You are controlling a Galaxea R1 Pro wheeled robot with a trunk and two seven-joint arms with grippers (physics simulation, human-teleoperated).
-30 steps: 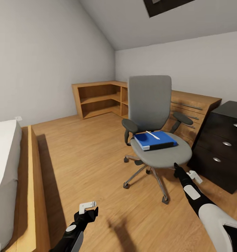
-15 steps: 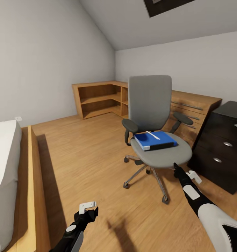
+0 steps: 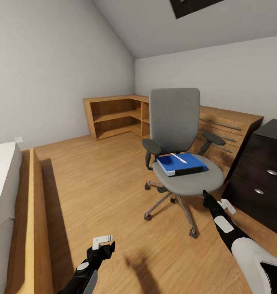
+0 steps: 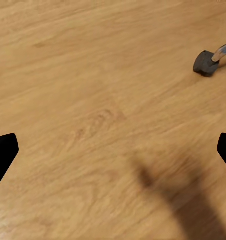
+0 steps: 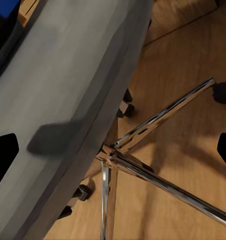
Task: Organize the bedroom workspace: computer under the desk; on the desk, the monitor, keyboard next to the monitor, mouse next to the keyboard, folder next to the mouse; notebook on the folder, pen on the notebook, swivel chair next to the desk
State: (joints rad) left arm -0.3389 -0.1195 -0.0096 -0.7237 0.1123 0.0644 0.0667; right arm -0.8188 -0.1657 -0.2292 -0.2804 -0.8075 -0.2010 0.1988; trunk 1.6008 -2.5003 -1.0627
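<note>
The folder [image 3: 182,164] lies on the chair [image 3: 176,134] seat with a white pen [image 3: 178,158] on top, so by my reading the moving and stacking are not yet done. The chair stands just beside the bench [image 3: 264,171], whose drawer unit is cut off; its top, monitor, keyboard, mouse and computer cannot be judged. The right gripper [image 3: 214,201] is just beside the seat's front edge, the left gripper [image 3: 103,243] low over the floor [image 3: 97,179]; both are spread open and empty.

Grey swivel chair [image 5: 68,90] seat edge above chrome star base [image 5: 143,150].
</note>
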